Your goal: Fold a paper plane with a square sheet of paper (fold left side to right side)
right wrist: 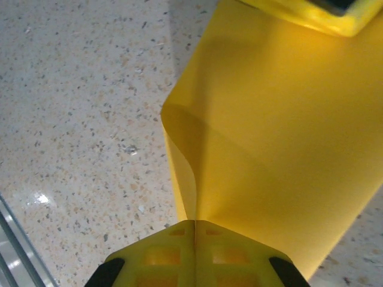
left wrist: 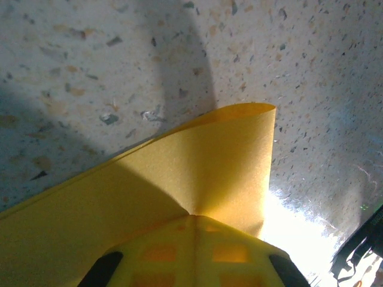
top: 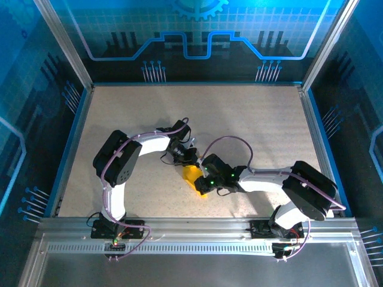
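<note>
Much of paper point(right wrist: 269, 149) off-frame, wrist cams

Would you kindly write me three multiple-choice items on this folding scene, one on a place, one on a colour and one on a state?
1. Where on the table is the sheet of paper?
A. In the far left corner
B. Near the middle, between the left pincer and the right pincer
C. On the near metal rail

2. What colour is the sheet?
A. Yellow-orange
B. Blue
C. White

3. How does the left pincer stand?
A. Wide open above the sheet
B. Shut on the sheet
C. Shut on nothing

Answers:
1 B: the top view shows it about mid-table, where both arms meet.
2 A: all three views show yellow-orange paper.
3 B: the left wrist view shows its fingers closed together with the paper running in between them.
</note>
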You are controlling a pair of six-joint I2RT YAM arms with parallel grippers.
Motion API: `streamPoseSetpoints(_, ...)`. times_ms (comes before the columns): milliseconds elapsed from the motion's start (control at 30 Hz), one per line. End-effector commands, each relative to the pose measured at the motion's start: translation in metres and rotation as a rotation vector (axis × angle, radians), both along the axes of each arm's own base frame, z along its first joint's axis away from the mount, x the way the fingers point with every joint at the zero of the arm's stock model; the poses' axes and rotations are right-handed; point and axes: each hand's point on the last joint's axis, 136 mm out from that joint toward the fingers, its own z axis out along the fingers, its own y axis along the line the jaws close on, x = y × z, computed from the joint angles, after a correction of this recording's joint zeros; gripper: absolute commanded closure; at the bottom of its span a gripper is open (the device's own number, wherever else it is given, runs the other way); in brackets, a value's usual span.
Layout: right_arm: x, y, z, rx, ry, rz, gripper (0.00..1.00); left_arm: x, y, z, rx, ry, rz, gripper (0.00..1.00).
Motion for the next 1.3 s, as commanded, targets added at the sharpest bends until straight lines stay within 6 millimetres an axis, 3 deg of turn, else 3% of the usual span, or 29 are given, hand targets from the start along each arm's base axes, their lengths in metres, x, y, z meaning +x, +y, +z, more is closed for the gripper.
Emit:
streamPoseSetpoints(0,0.007,-0.01,0.001,-0.05,-0.001,-0.027,1.0,-0.011,0.011,-0.027,0.098,0.024,-0.015,0.98)
streamPoseSetpoints(467,0.024,-0.022,-0.001,-0.149,-0.038,-0.037,1.0,-0.011,0.01,-0.028,0.107,0.023,-0.022,0.99)
streamPoseSetpoints(1267,0.029,-0.023,-0.008,-0.188,-0.045,-0.035,1.0,-0.012,0.008,-0.027,0.109,0.021,-0.026,0.99)
